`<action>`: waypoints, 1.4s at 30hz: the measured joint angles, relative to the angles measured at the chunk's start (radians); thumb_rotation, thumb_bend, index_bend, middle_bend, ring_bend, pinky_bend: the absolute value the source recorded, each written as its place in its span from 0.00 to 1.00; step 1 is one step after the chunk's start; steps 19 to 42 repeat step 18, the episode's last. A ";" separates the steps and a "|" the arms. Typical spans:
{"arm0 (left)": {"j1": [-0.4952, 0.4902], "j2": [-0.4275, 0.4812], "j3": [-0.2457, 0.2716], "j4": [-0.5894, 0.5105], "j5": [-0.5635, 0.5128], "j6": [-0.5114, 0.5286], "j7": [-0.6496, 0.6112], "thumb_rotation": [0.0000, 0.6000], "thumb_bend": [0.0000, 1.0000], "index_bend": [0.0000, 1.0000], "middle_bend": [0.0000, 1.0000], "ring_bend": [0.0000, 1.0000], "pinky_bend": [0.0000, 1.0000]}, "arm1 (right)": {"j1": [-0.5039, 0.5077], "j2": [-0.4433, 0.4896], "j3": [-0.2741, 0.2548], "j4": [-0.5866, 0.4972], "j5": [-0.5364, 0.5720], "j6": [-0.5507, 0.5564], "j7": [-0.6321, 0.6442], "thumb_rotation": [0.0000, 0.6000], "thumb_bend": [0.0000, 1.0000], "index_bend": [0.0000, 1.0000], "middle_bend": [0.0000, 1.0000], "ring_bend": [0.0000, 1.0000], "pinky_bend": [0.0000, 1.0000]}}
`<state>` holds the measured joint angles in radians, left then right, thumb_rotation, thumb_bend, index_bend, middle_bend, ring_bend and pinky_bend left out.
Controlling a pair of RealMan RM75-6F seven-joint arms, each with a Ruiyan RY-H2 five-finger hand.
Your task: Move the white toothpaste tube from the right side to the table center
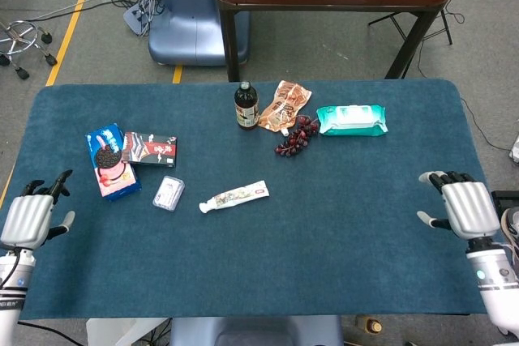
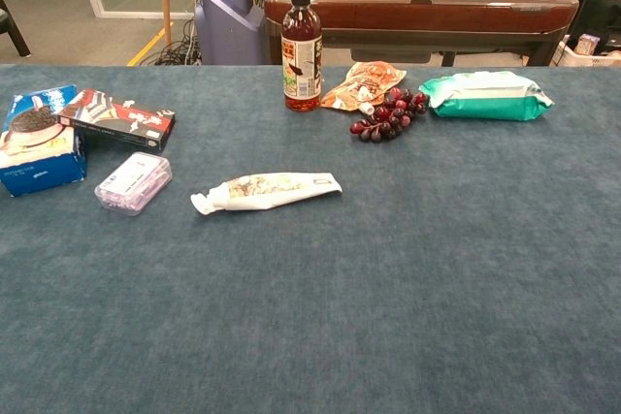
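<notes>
Both hands, left [image 1: 28, 218] and right [image 1: 464, 207], are open and hold nothing, at the edges of the blue table [image 1: 340, 232]. The tube [image 1: 234, 196] lies near the center.

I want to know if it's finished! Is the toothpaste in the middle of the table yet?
It looks finished. The toothpaste tube lies flat near the middle of the blue table, a little left of center. Nothing is in hand: the left hand and right hand sit open at the table's edges, holding nothing. Nothing seems left to do.
</notes>
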<state>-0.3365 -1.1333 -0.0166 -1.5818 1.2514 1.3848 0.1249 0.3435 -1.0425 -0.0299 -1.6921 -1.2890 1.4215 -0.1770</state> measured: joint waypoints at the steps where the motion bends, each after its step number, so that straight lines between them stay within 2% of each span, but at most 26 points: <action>1: 0.010 -0.003 0.003 0.000 0.005 0.009 0.006 1.00 0.32 0.10 0.38 0.41 0.15 | -0.015 -0.003 -0.005 -0.002 -0.008 0.012 -0.003 1.00 0.08 0.36 0.43 0.36 0.36; 11: 0.093 -0.030 0.025 -0.027 0.112 0.112 0.005 1.00 0.32 0.10 0.38 0.41 0.15 | -0.143 -0.025 -0.028 -0.028 -0.111 0.141 0.003 1.00 0.09 0.43 0.47 0.39 0.36; 16: 0.131 -0.038 0.037 -0.065 0.131 0.136 0.047 1.00 0.32 0.11 0.38 0.41 0.15 | -0.179 -0.033 -0.021 -0.028 -0.134 0.160 0.020 1.00 0.09 0.44 0.48 0.40 0.36; 42: 0.142 -0.040 0.038 -0.077 0.132 0.138 0.054 1.00 0.32 0.11 0.38 0.41 0.15 | -0.185 -0.033 -0.017 -0.029 -0.136 0.156 0.023 1.00 0.09 0.44 0.49 0.40 0.36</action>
